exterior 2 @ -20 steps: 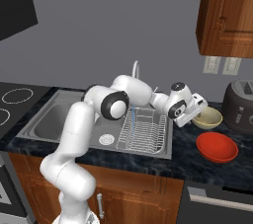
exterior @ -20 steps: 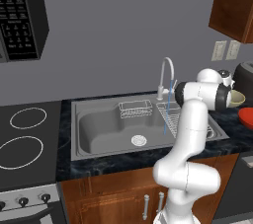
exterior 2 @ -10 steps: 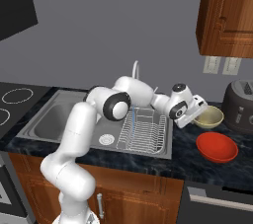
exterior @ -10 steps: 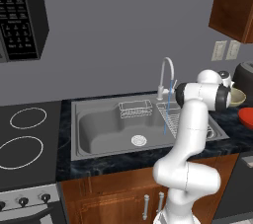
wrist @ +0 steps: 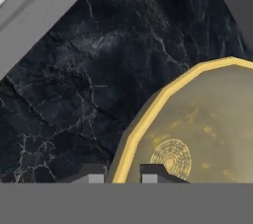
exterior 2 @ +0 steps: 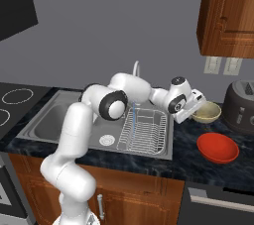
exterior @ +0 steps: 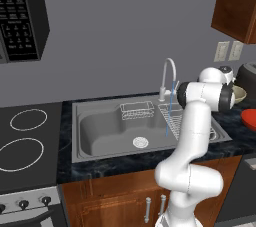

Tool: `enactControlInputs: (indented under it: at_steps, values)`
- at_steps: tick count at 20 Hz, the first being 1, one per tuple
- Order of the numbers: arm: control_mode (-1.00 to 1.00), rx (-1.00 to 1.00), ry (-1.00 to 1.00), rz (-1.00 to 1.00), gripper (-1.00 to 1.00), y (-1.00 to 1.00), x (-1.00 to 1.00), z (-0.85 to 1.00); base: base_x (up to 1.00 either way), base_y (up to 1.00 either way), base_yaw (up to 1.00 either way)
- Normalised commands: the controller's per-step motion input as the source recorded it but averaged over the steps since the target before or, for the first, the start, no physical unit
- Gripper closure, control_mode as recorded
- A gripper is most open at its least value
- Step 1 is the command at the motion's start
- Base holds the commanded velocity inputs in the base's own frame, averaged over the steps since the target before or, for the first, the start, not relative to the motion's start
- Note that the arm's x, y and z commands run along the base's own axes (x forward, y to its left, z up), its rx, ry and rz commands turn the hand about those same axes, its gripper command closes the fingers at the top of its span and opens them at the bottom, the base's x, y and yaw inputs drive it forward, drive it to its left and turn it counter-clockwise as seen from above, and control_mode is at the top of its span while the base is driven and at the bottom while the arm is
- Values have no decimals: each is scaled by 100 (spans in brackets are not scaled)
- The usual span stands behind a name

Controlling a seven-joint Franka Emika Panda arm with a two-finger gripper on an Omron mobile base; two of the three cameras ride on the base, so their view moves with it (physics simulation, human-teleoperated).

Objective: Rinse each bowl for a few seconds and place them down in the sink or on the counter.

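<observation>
The tan bowl (exterior 2: pixel 208 113) is held just above the dark marbled counter (exterior 2: pixel 184 162) to the right of the sink (exterior 2: pixel 55 122). My gripper (exterior 2: pixel 195 108) is at the bowl's left edge. In the hand view the gripper (wrist: pixel 121 174) is shut on the rim of the tan bowl (wrist: pixel 197 134), one fingertip inside it and one outside. The red bowl (exterior 2: pixel 218 147) lies on the counter just in front of the tan one, apart from it. From the left side, the tan bowl (exterior: pixel 239 93) and the red bowl (exterior: pixel 250 119) peek out behind my arm.
A thin stream of water runs from the curved tap (exterior: pixel 169 73) onto the wire rack (exterior 2: pixel 146 128) side of the sink. A dark grey toaster (exterior 2: pixel 241 106) stands right of the bowls. The stovetop (exterior: pixel 25 138) lies left of the sink.
The jaws have closed onto the tan bowl's rim. The gripper and the tan bowl have risen a little; the red bowl has stayed where it was.
</observation>
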Motion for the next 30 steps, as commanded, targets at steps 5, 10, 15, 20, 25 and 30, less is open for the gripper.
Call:
enactControlInputs:
  at_steps: [5,10,15,20,25,30]
  values:
    - [-100,-4,0,5,100,32,-5,42,0,0,0]
    - [-100,-7,0,7,100,38,-17,27,0,0,0]
    - [-100,-6,0,8,100,33,-23,8,0,0,0]
    - [-100,-6,1,8,100,32,-25,1,0,0,0]
    - [-100,-3,0,8,100,24,-24,11,0,0,0]
    - [-100,0,2,8,100,26,-12,20,0,0,0]
